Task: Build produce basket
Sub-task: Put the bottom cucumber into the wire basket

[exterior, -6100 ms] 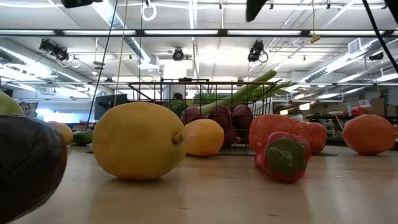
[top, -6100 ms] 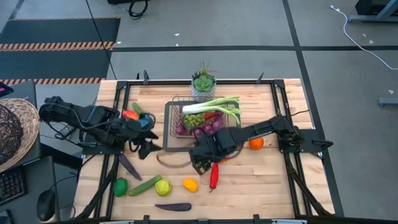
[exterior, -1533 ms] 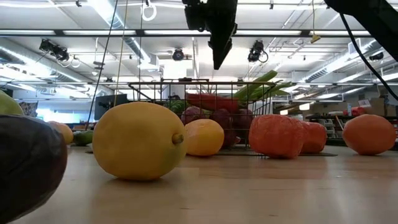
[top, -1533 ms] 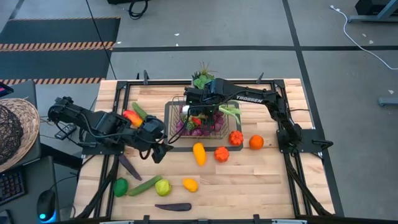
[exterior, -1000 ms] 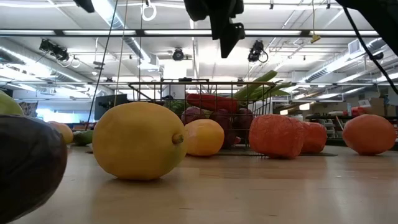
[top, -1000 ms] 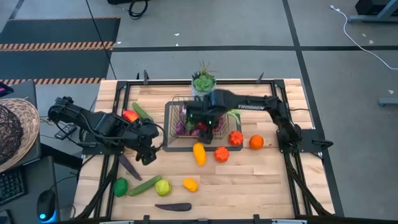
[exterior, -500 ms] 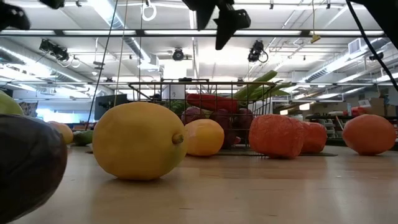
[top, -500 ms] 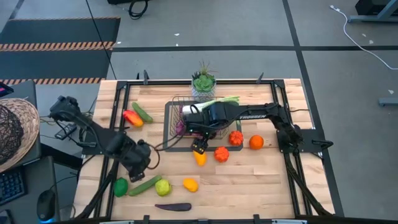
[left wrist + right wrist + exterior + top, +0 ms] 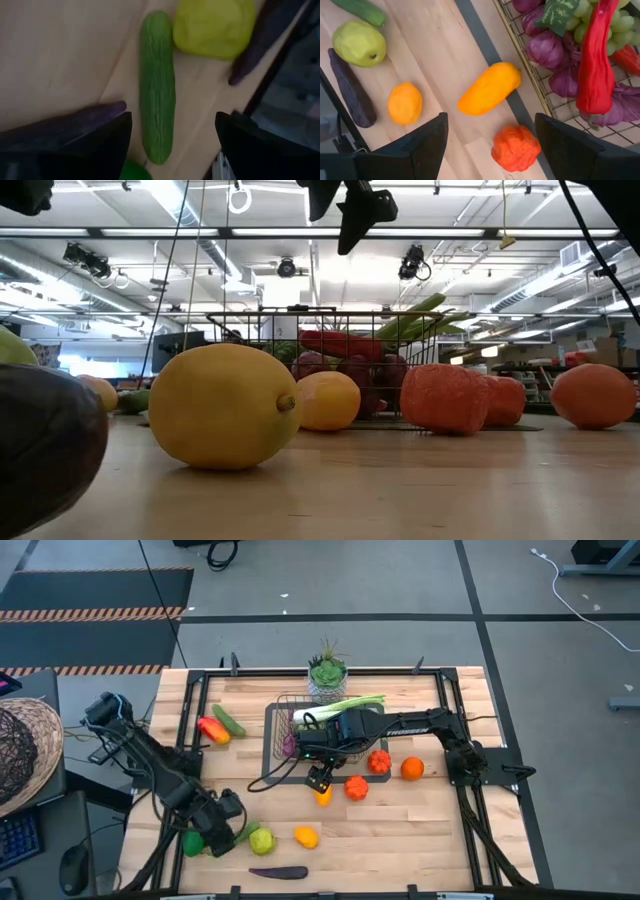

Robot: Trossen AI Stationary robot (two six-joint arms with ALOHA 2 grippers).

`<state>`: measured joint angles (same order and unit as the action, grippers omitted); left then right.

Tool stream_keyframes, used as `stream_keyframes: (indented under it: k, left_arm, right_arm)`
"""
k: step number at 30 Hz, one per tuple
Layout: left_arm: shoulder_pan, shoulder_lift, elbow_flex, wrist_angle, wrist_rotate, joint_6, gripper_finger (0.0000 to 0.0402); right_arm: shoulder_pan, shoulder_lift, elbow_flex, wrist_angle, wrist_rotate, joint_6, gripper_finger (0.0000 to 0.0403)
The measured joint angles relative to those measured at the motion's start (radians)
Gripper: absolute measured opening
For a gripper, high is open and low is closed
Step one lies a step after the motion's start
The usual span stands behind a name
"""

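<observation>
- Dark wire-grid basket point(image 9: 322, 730), rectangular, on the pale wood plank table point(image 9: 420, 830) toward its far middle, resting on a dark mat.
- Inside: long glossy red chili point(image 9: 596, 65), round purple cabbage-like pieces point(image 9: 547, 49), a cluster of pale green grapes point(image 9: 585, 22), a long leek point(image 9: 345, 705) lying across the rim.
- Right gripper point(image 9: 318, 778) just past the basket's near edge, fingers spread, empty, over a smooth oblong orange-yellow fruit point(image 9: 489, 88).
- Nearby: bumpy red-orange ball point(image 9: 516, 148), matte orange round fruit point(image 9: 405, 103).
- Left gripper point(image 9: 214, 836) near the table's front left, fingers apart, empty, above a ridged green cucumber point(image 9: 157, 85); lumpy yellow-green fruit point(image 9: 214, 27) close beside it.
</observation>
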<state>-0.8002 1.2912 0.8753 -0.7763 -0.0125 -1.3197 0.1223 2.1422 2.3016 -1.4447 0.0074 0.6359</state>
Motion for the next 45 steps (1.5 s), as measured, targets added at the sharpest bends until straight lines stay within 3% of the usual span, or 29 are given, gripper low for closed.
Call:
stream_keyframes:
  k: [5, 21, 27, 37, 45]
  left_arm:
    - [-0.025, 0.075, 0.0, 0.004, -0.039, -0.023, 0.0293]
    - [-0.04, 0.317, 0.0, 0.08, 0.007, -0.056, 0.0293]
    - [-0.033, 0.378, 0.004, 0.134, 0.016, -0.06, 0.0267]
    - [0.015, 0.345, 0.001, 0.11, 0.025, -0.073, 0.0141]
    - [0.073, 0.242, 0.002, 0.099, 0.054, -0.071, 0.0146]
  right_arm:
    - [-0.001, 0.0, 0.0, 0.001, 0.0, -0.009, 0.0299]
    - [-0.001, 0.0, 0.0, 0.0, 0.0, -0.076, 0.0299]
    - [-0.001, 0.0, 0.0, 0.0, -0.001, -0.09, 0.0299]
    - [-0.001, 0.0, 0.0, -0.001, -0.001, -0.111, 0.0299]
    - [-0.016, 0.0, 0.0, -0.088, -0.001, -0.117, 0.0299]
